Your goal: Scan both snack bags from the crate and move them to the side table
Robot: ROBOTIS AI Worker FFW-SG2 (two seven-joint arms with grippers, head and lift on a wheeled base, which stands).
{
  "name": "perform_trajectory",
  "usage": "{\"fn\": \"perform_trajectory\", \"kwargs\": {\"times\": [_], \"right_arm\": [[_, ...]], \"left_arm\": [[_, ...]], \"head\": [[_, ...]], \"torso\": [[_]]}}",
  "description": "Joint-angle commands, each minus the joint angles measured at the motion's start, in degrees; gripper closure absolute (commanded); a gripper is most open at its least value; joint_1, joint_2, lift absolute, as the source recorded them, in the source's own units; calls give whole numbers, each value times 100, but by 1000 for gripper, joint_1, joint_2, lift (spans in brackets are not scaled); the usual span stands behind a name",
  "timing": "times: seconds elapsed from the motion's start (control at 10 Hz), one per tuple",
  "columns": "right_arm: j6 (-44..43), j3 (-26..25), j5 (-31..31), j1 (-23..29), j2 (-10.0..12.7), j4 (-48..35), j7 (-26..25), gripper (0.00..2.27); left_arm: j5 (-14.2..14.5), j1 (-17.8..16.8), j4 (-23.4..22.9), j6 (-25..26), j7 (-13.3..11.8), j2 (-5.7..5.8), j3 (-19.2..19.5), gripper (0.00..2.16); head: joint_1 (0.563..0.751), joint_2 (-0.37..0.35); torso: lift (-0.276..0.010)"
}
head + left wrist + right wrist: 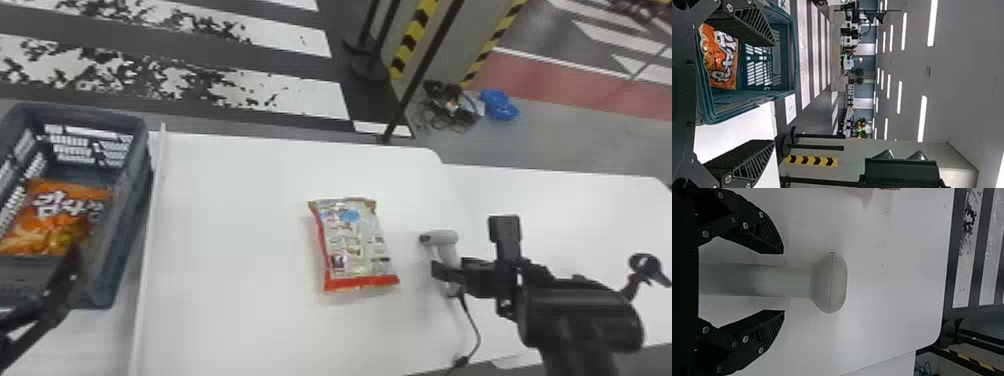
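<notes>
Scanner (439,237) by right pincer (438,270), fingers spread, pointing left

Looks like a lab or workshop hall: striped floor (305,97) and hazard tape (413,37) beyond the bench (235,215), strip lights (922,118) above it.

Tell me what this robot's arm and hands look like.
The right arm is black, with a smooth rounded casing. The left hand and right hand are black too, each with two tapering, ribbed fingers and small silvery screws.
</notes>
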Motion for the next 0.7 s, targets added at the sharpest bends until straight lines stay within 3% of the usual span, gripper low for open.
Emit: {"fn": "perform_trajectory", "kwargs": {"times": [0.0, 0.3, 0.5, 0.6], "right_arm": [[18, -238, -254, 199, 77, -396, -55, 107], [457, -607, -887, 656, 174, -1416, 191, 87], [809, -668, -1440, 630, 174, -1477, 815, 87], [950, -607, -1554, 551, 174, -1468, 885, 83]], "left_arm": [[0, 9, -6, 0, 0, -1, 7, 124], [-9, 9, -6, 0, -9, -1, -2, 124], [-18, 9, -6, 0, -9, -1, -2, 124], [-18, 9, -6, 0, -9, -1, -2, 124]], "head": [[695, -350], [695, -350], [695, -350], [695, -350]], "torso": [[-75], [-75], [-75], [-75]]}}
